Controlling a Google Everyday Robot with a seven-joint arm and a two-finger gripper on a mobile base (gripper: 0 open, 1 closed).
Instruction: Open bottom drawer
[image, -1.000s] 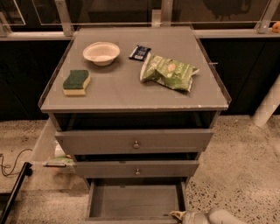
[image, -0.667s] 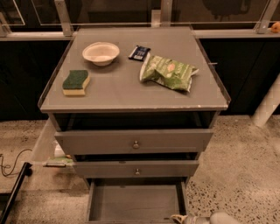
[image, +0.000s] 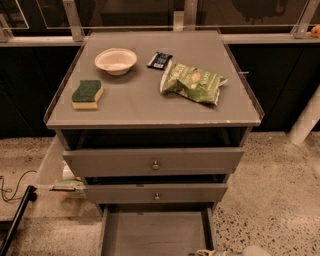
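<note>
The grey cabinet (image: 150, 105) has three drawers. The bottom drawer (image: 155, 232) stands pulled out toward me, and its plain grey inside shows. Its front panel and knob are cut off by the bottom edge of the view. The top drawer (image: 155, 161) and the middle drawer (image: 156, 193) stick out only slightly, each with a small round knob. My gripper (image: 202, 253) shows only as a sliver at the bottom edge, by the open drawer's right front corner. A pale arm part (image: 256, 250) lies to its right.
On the cabinet top lie a white bowl (image: 116, 60), a green-and-yellow sponge (image: 87, 94), a dark packet (image: 159, 60) and a green chip bag (image: 192, 82). A black cable (image: 10, 187) and a dark bar (image: 17, 220) are on the floor at the left. A white post (image: 306, 120) stands at the right.
My gripper and arm have slipped lower toward the bottom edge, so less of them shows. The bottom drawer stays pulled out.
</note>
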